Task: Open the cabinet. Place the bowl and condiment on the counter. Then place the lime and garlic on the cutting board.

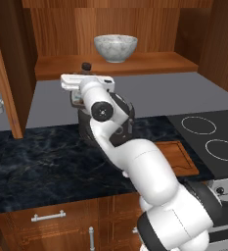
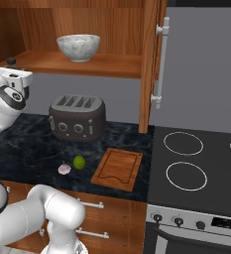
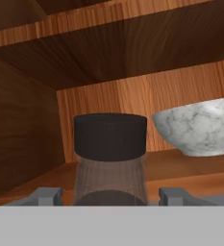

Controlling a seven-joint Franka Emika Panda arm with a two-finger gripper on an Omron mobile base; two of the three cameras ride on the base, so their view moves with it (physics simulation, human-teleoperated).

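Condiment (image 3: pixel 110 158) fills my hand view, its dark cap level with my wrist camera, between my 2 grey fingertips (image 3: pixel 46 196); no label or writing is readable on it. My hand (image 3: pixel 110 199) is closed on it. It is held in the air in front of the open cabinet (image 2: pixel 87 64) shelf, left of the bowl (image 1: pixel 115 47). Lime (image 2: pixel 79 162) and garlic (image 2: pixel 64 169) lie on the table (image 1: pixel 37 162) beside the cutting board (image 2: pixel 118 168).
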